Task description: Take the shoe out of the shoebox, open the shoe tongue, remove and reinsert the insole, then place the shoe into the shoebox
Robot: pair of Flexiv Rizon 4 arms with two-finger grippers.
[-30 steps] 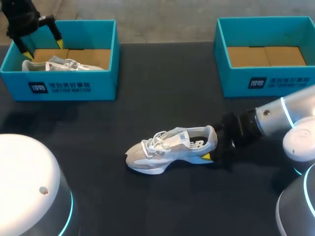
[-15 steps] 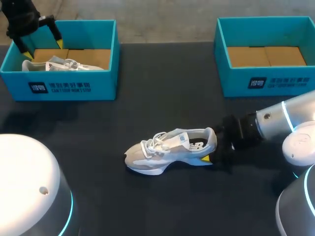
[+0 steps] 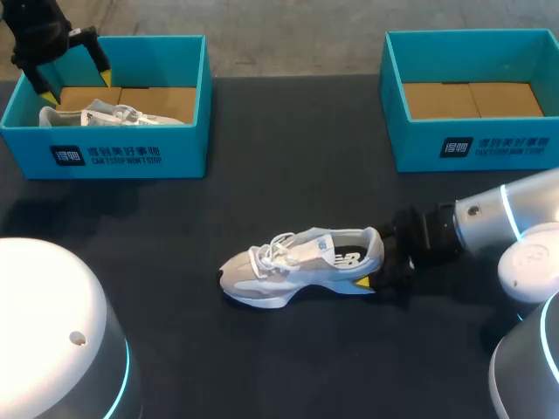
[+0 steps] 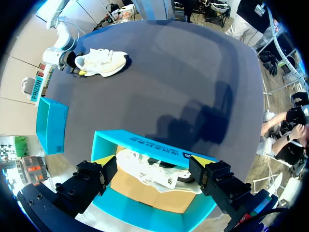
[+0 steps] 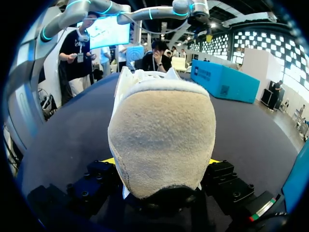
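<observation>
A white and grey shoe (image 3: 297, 264) lies on its sole mid-table, toe to the left. My right gripper (image 3: 376, 267) is at its heel, one finger on each side, shut on the shoe. In the right wrist view the suede heel (image 5: 161, 130) fills the space between the fingers of my right gripper (image 5: 161, 165). My left gripper (image 3: 75, 85) hangs open over the left teal shoebox (image 3: 131, 157), which holds a second white shoe (image 3: 105, 114). From the left wrist, that shoe (image 4: 154, 173) lies below the spread fingers of my left gripper (image 4: 155, 178).
A second teal shoebox (image 3: 472, 144) stands at the back right with only its cardboard floor showing. The dark table (image 3: 288, 183) is bare between the two boxes and in front of the shoe.
My right gripper and the shoe have shifted slightly to the left together. The left arm has not moved.
</observation>
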